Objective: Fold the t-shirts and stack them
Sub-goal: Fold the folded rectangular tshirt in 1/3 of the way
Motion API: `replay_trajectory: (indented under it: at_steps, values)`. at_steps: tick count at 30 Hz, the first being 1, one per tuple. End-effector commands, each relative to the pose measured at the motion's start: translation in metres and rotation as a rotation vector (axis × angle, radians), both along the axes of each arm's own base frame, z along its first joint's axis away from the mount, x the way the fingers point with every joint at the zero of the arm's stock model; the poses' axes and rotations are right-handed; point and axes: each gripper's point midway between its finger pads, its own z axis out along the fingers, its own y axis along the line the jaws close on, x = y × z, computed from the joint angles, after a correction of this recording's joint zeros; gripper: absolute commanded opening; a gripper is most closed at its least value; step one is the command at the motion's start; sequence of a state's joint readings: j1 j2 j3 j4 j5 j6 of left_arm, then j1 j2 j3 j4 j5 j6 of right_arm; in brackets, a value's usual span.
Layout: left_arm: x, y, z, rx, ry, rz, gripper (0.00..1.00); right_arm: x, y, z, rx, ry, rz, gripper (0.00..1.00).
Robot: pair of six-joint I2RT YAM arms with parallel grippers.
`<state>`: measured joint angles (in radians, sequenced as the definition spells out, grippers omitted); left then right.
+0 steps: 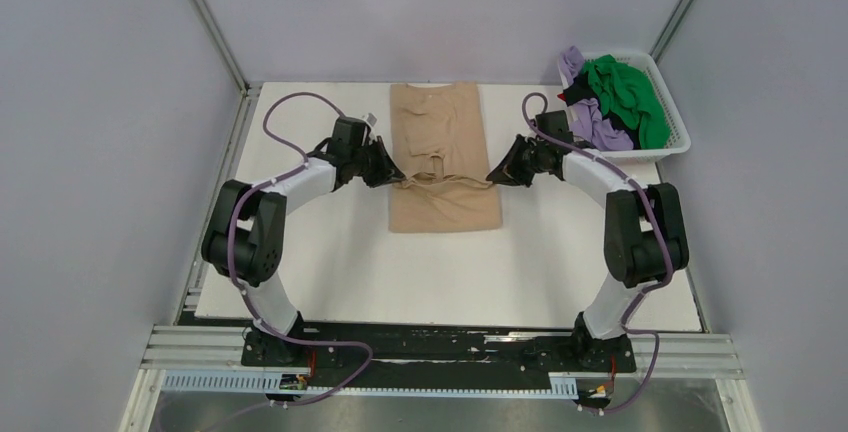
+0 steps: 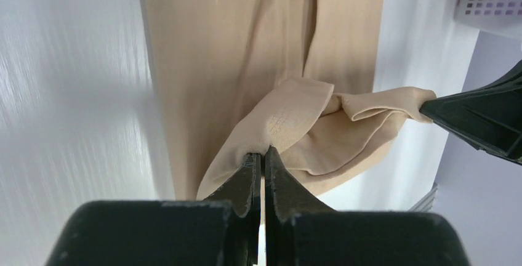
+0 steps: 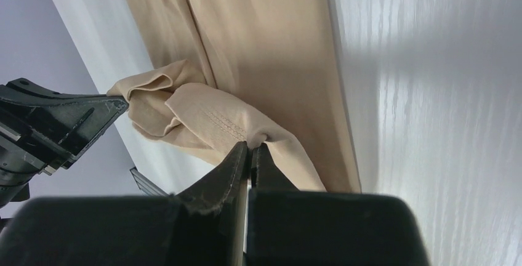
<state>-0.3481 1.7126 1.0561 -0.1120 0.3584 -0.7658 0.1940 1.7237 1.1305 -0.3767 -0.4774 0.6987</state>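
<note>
At the middle of the white surface (image 1: 330, 272), a tan t-shirt (image 1: 445, 127) lies lengthwise, running away from the arms. The left end effector (image 1: 397, 178) and right end effector (image 1: 495, 176) each pinch tight a lifted fold of it, stretched crosswise between them.

left gripper (image 1: 399, 180), right gripper (image 1: 491, 179) pinch tan t-shirt (image 1: 440, 127) mid-length, cloth taut between; green t-shirt (image 1: 628, 92) in white basket (image 1: 678, 132).
</note>
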Motion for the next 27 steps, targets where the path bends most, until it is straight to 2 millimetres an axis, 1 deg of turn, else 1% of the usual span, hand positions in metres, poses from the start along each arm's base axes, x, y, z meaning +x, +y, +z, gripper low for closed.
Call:
replay_trajectory:
  at_steps: [1,2,3,4,5,6,7,8,9,10,11,12,13,14,15,16,17,18,20,22,23,25,26,27]
  values:
    - [0.039,0.001,0.015,0.017,-0.104,-0.01,0.0,0.038,-0.002,0.017,-0.003,-0.097,0.004,0.0]
    - [0.043,0.002,0.011,0.016,-0.098,-0.017,0.0,0.043,-0.003,0.016,-0.004,-0.098,0.004,0.0]
    - [0.049,0.001,0.016,0.011,-0.111,-0.021,0.0,0.048,-0.003,0.016,-0.004,-0.103,0.005,0.0]
    - [0.052,0.002,0.011,0.014,-0.104,-0.024,0.0,0.052,-0.004,0.014,-0.004,-0.104,0.006,0.0]
    - [0.058,0.002,0.015,0.011,-0.115,-0.024,0.0,0.056,-0.004,0.013,-0.004,-0.105,0.006,0.0]
    - [0.061,0.004,0.01,0.012,-0.106,-0.028,0.0,0.059,-0.004,0.012,-0.003,-0.105,0.009,0.0]
    - [0.066,0.005,0.014,0.009,-0.117,-0.024,0.0,0.063,-0.005,0.01,-0.003,-0.103,0.006,0.0]
    - [0.069,0.005,0.01,0.012,-0.115,-0.028,0.0,0.066,-0.005,0.009,-0.002,-0.103,0.005,0.0]
    - [0.074,0.006,0.014,0.013,-0.127,-0.028,0.0,0.069,-0.006,0.008,-0.004,-0.103,0.003,0.0]
    - [0.075,0.006,0.009,0.014,-0.117,-0.031,0.0,0.071,-0.007,0.007,-0.007,-0.102,0.0,0.0]
    - [0.08,0.007,0.011,0.014,-0.128,-0.035,0.0,0.074,-0.008,0.006,-0.015,-0.104,-0.005,0.0]
    - [0.08,0.006,0.005,0.013,-0.115,-0.046,0.0,0.076,-0.009,0.005,-0.021,-0.104,-0.011,0.0]
    - [0.084,0.006,0.007,0.015,-0.124,-0.054,0.0,0.079,-0.011,0.003,-0.027,-0.103,-0.017,0.0]
    - [0.083,0.005,0.0,0.011,-0.104,-0.067,0.0,0.08,-0.012,0.001,-0.026,-0.1,-0.018,0.0]
    - [0.087,0.006,0.001,0.01,-0.11,-0.072,0.0,0.082,-0.012,-0.001,-0.022,-0.096,-0.017,0.0]
    - [0.087,0.005,-0.004,0.004,-0.096,-0.08,0.0,0.084,-0.012,-0.001,-0.014,-0.095,-0.014,0.01]
    - [0.09,0.005,-0.004,-0.002,-0.1,-0.082,0.0,0.086,-0.01,-0.003,-0.007,-0.091,-0.009,0.02]
    - [0.09,0.003,-0.008,-0.013,-0.09,-0.094,0.0,0.088,-0.009,-0.004,-0.002,-0.091,0.002,0.03]
    - [0.093,0.001,-0.011,-0.032,-0.086,-0.105,0.03,0.091,-0.007,-0.008,0.007,-0.087,0.015,0.06]
    - [0.099,0.001,-0.011,-0.039,-0.09,-0.1,0.16,0.096,-0.007,-0.011,0.007,-0.088,0.015,0.18]
    - [0.103,0.002,-0.01,-0.04,-0.096,-0.093,0.19,0.099,-0.008,-0.01,0.01,-0.091,0.014,0.23]
    - [0.111,0.006,-0.006,-0.05,-0.103,-0.074,0.37,0.107,-0.01,-0.005,0.014,-0.108,0.008,0.4]
    - [0.114,0.006,0.0,-0.061,-0.115,-0.074,0.57,0.111,-0.011,0.0,0.015,-0.121,0.004,0.47]
    - [0.118,0.009,0.007,-0.078,-0.127,-0.065,0.68,0.114,-0.012,0.006,0.019,-0.136,0.003,0.52]
